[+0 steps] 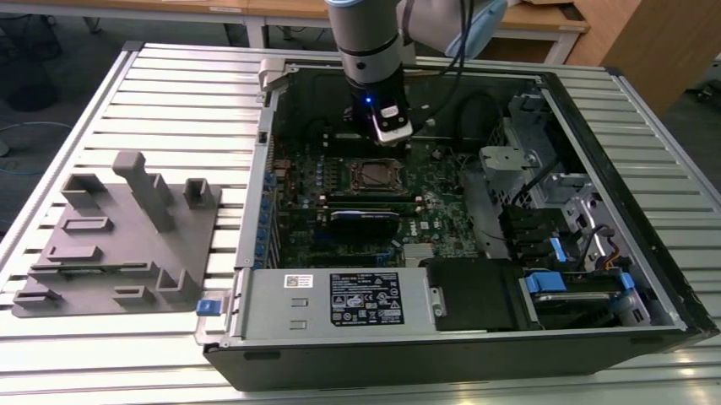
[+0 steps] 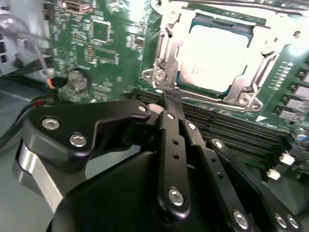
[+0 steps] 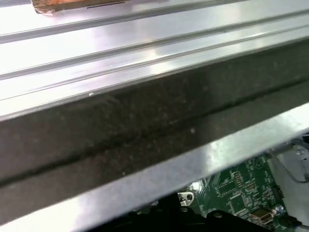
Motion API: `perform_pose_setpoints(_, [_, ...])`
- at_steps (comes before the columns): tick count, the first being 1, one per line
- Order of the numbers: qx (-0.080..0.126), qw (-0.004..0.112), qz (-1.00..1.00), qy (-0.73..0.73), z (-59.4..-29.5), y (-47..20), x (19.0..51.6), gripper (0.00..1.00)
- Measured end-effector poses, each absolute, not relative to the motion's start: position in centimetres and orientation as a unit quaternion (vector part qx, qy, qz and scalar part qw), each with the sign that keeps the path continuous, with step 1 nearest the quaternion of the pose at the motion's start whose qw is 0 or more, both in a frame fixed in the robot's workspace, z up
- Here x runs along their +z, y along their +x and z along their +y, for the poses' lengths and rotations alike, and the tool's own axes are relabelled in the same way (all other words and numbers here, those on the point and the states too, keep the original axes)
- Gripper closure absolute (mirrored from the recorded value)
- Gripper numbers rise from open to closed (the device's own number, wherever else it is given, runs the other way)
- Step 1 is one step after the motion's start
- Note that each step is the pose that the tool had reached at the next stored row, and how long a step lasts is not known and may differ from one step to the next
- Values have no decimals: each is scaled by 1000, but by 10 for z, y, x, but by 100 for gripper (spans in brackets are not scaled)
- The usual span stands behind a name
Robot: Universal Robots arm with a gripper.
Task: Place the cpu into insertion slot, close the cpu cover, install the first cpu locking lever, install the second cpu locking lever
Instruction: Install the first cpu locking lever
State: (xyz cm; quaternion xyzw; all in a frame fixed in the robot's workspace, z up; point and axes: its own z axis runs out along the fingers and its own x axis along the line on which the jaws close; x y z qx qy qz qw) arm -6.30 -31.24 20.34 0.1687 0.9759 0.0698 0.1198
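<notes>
The cpu (image 2: 215, 55) shows its silver-grey face through the window of the cpu cover (image 2: 166, 55), which lies flat over it on the insertion slot (image 1: 372, 175). A thin metal lever rod (image 2: 241, 6) runs along one side of the socket. My gripper (image 2: 169, 99) is shut with nothing between its black fingers, its tip just beside a corner of the cover. In the exterior view the gripper (image 1: 394, 137) hangs inside the open computer case, just behind the socket.
Long black memory slots (image 2: 241, 125) run beside the socket under my fingers. A coin battery (image 2: 77, 79) and cables (image 2: 29, 48) lie nearby. At the exterior view's left stands a grey fixture block (image 1: 124, 236). A power supply (image 1: 338, 299) and drive cage (image 1: 575, 261) crowd the case.
</notes>
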Motion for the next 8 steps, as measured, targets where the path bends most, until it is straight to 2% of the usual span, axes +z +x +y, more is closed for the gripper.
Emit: perform_pose_setpoints(8, [40, 54, 983, 171, -312, -54, 203, 90])
